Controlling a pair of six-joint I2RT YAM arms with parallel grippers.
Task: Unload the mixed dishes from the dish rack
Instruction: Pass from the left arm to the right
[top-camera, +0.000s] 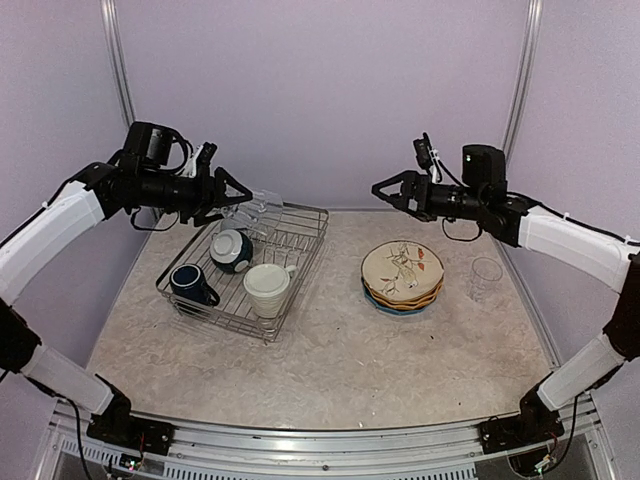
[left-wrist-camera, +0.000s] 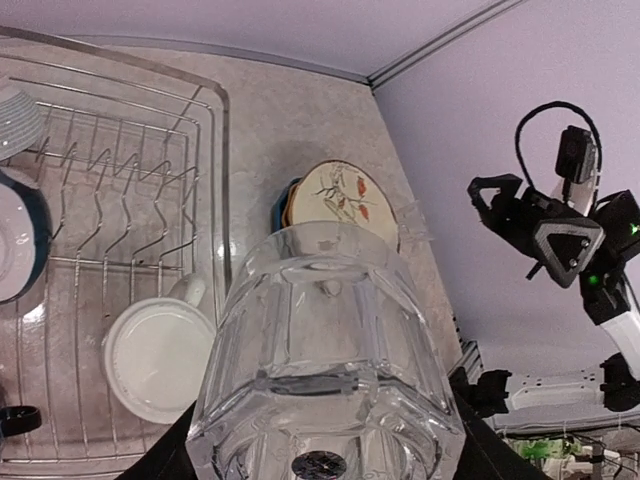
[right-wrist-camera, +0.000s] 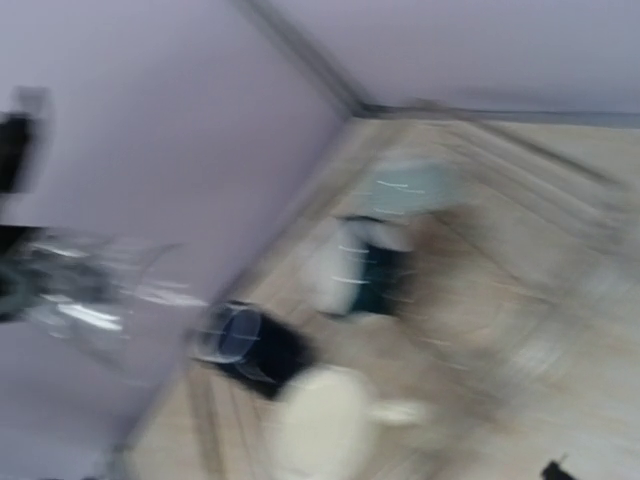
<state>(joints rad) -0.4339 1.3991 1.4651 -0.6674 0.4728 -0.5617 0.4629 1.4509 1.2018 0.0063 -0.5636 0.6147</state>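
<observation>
Held clear of the rack (top-camera: 296, 240), above its far left corner: one clear glass (top-camera: 258, 206), lying roughly level and clamped between the left fingers (top-camera: 238, 198). In the left wrist view, the same glass (left-wrist-camera: 325, 350) seen lengthwise, filling the lower centre.

Rack on the left half of the table (top-camera: 330, 350), set at an angle to the near edge.

Inside the rack:
- Near left corner: navy mug (top-camera: 190, 281), mouth down.
- Just right of it: cream mug (top-camera: 267, 288), mouth down, handle to the right.
- Behind the mugs: upside-down teal bowl (left-wrist-camera: 18, 250) with a white base, and beyond it a ribbed bowl (left-wrist-camera: 15, 120), both cut off by the left wrist view's edge.
- Rows of upright tines across the far half.

Outside the rack:
- Right of it and well apart: stack of plates (top-camera: 402, 275) on the table, floral plate on top, yellow and blue rims showing beneath.
- Right of the stack, near but not touching: second glass (top-camera: 487, 278), upright on the table.

Right fingers (top-camera: 376, 187) in the air beyond the stack, pointing toward the left arm, with nothing between them. They are apart. Right wrist view blurred, with only smeared shapes of glass and mugs.
</observation>
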